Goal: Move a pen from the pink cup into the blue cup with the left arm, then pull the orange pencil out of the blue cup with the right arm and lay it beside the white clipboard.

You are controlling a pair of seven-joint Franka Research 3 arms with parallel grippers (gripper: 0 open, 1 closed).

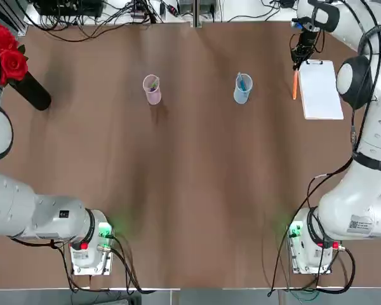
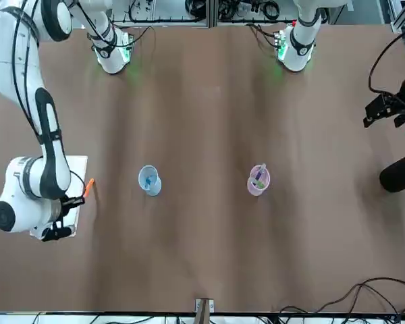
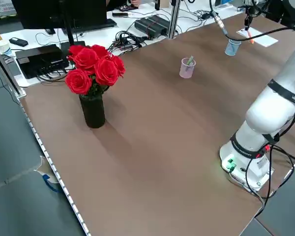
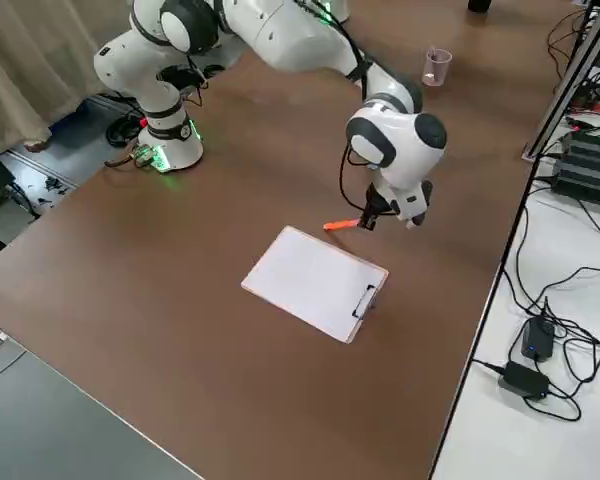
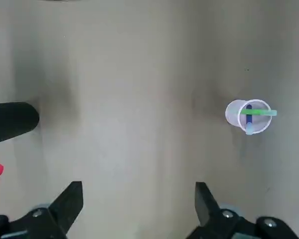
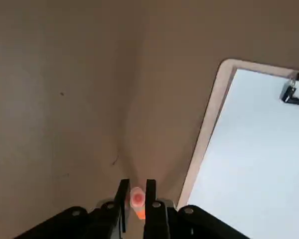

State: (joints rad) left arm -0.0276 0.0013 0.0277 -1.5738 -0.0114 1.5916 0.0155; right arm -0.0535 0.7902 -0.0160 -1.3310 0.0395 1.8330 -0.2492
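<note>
And looking over the table now, no text, label, brand, number or sign comes up readable here; there's a small printed label on the right arm (image 1: 360,224), but its print is too small to make out.

Matt table (image 1: 190,190) (smooth, brown).

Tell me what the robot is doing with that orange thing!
The robot's right gripper has its fingers closed on the orange pencil and holds it just beside the white clipboard. I can't tell whether it has touched the table yet. The left gripper is open and empty, over by the roses. The blue cup has a pen in it, and the pink cup holds two.
</note>
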